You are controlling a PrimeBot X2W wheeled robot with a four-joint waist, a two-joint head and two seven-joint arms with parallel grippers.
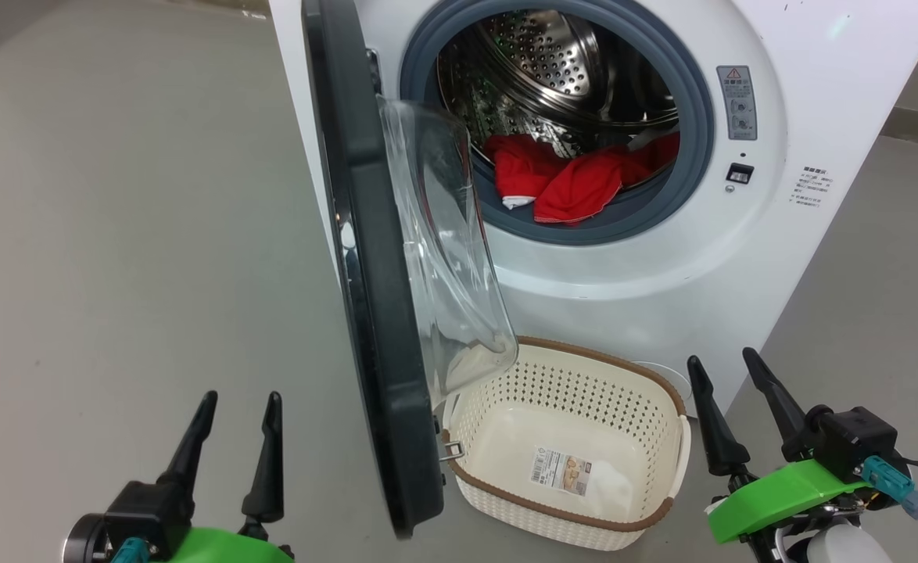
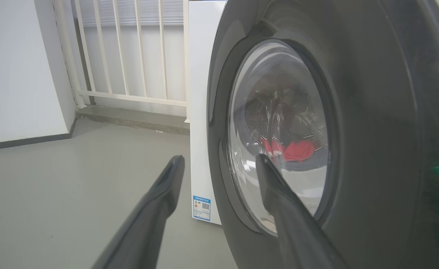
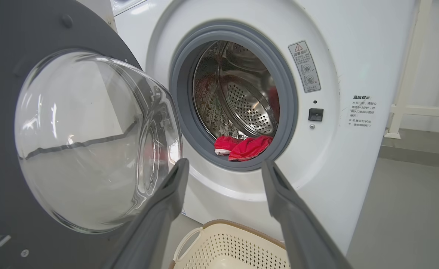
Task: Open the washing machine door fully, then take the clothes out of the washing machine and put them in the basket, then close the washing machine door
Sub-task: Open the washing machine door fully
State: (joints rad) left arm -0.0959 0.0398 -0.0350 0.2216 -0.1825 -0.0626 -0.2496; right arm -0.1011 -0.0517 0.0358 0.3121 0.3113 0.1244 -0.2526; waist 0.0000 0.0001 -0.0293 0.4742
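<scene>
The washing machine [image 1: 819, 94] stands ahead with its door [image 1: 373, 313] swung out roughly edge-on toward me, glass bowl [image 1: 443, 258] bulging right. Red clothes [image 1: 576, 176] with white trim lie at the front of the steel drum [image 3: 249, 108], draping onto the grey ring. The cream basket [image 1: 498, 391] sits on the floor below the opening, holding nothing. My left gripper [image 1: 240, 399] is open, low left of the door; my right gripper [image 1: 729, 363] is open, low right of the basket. In the left wrist view the door's outer face [image 2: 373, 130] is close on the right, beside my left gripper [image 2: 219, 161].
Grey floor [image 1: 115, 234] spreads to the left of the door. A white railing [image 2: 129, 56] and wall stand behind the machine's left side. The door hangs over the basket's left end. Printed labels [image 1: 736, 102] and a latch socket [image 1: 739, 173] sit right of the opening.
</scene>
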